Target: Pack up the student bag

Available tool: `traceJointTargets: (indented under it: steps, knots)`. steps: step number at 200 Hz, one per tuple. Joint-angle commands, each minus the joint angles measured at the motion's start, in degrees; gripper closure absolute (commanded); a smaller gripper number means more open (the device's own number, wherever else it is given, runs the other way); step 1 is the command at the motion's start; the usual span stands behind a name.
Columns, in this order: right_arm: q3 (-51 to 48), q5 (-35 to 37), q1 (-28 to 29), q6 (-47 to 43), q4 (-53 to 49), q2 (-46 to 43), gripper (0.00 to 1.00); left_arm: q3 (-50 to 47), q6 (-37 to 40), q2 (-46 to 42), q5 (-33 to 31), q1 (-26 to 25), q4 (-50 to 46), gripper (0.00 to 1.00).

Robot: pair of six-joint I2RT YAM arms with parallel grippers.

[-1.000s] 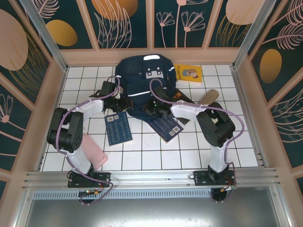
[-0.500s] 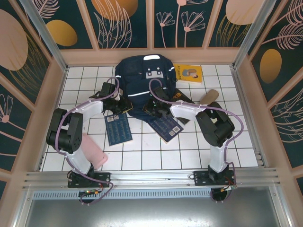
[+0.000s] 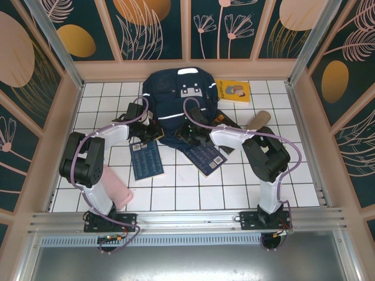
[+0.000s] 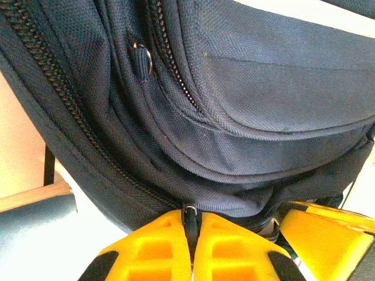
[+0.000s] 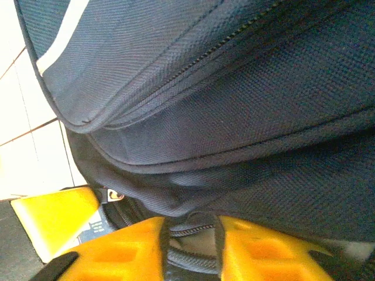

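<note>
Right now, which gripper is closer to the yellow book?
Right. Right gripper is at the bag, left of the yellow book; left gripper is farther left, across the bag.

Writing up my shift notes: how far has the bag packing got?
Done: nothing visibly packed. Two blue books, a yellow book and a pink case lie outside the student bag. In hand: the left gripper is shut on a zipper pull; the right gripper has a fold of the bag between its fingers. Left: probably unzipping, then loading everything.
</note>
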Motion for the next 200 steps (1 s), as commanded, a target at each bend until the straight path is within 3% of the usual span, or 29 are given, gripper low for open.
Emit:
traceJointTargets:
  steps: [1,65,115,131,171,200]
  knots:
    - [0.11,3.36,0.25,-1.01,-6.18,-4.44,0.63,-1.55,2.78,-5.58,-2.5,0.02,-0.2,1.0]
    - [-1.7,-2.99,1.81,0.32,-4.27,-5.88,0.5,-3.04,5.97,-9.62,-0.94,-0.76,1.71,1.0]
    - [-7.78,-7.24,1.8,10.56,4.22,-8.23,0.46,-4.86,5.54,-11.78,-1.66,-3.38,3.38,1.0]
    - [-9.15,-6.65,1.63,12.74,4.58,-9.68,0.4,-5.64,5.66,-12.28,-0.5,-3.88,4.22,1.0]
    - [-12.12,-9.02,-0.44,20.17,13.72,-8.37,0.4,-7.21,6.9,-13.46,0.19,-5.41,4.87,1.0]
    - [-8.33,-7.6,-1.04,23.1,10.17,-5.36,0.41,-8.01,7.81,-13.75,0.34,-5.6,4.92,1.0]
